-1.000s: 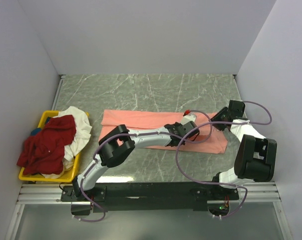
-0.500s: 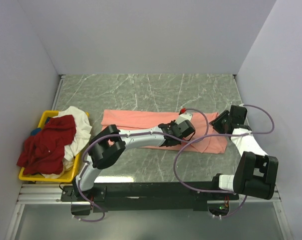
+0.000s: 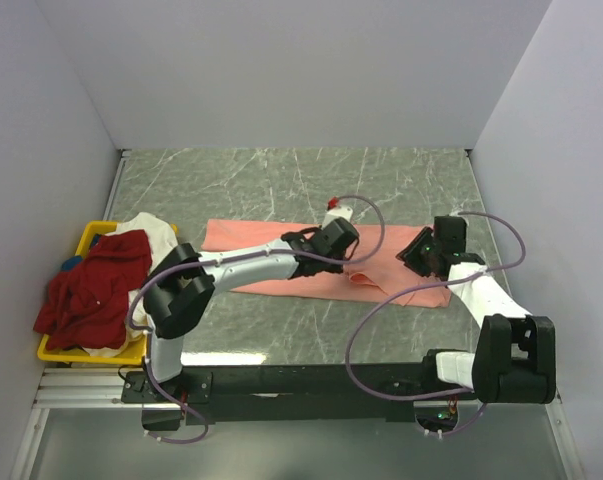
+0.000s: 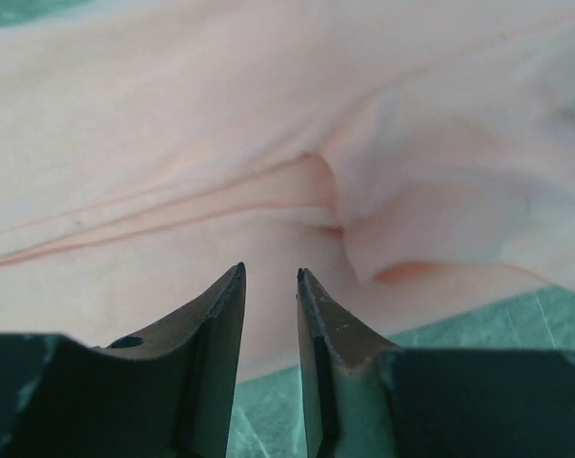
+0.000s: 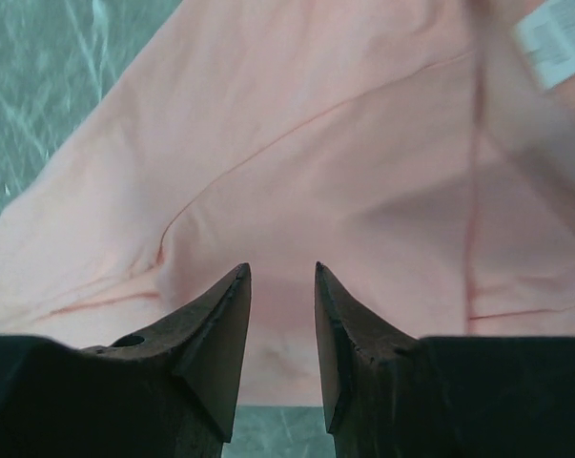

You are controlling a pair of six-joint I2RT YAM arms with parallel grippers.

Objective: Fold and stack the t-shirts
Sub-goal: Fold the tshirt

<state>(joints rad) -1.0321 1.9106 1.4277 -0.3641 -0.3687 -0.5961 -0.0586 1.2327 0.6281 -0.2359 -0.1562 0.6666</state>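
The salmon-pink t-shirt (image 3: 271,250) lies as a long folded strip across the middle of the table. It fills the left wrist view (image 4: 173,143) and the right wrist view (image 5: 363,162), where its white neck label (image 5: 554,38) shows at the top right. My left gripper (image 3: 333,243) hovers over the middle of the strip, jaws slightly apart and empty (image 4: 270,275), next to a raised crease. My right gripper (image 3: 419,252) is over the strip's right end, jaws apart and empty (image 5: 282,270). The dark red t-shirt (image 3: 91,290) lies on the white t-shirt (image 3: 156,255) at the left.
A yellow plastic bin (image 3: 81,352) at the left edge of the table holds the dark red and white shirts. Grey walls close in the table on three sides. Purple cables loop from both arms over the right half of the table.
My left gripper has moved left and back along the pink strip. My right gripper has moved left and nearer, onto the strip's right end. A small ruck now shows in the strip's near edge.
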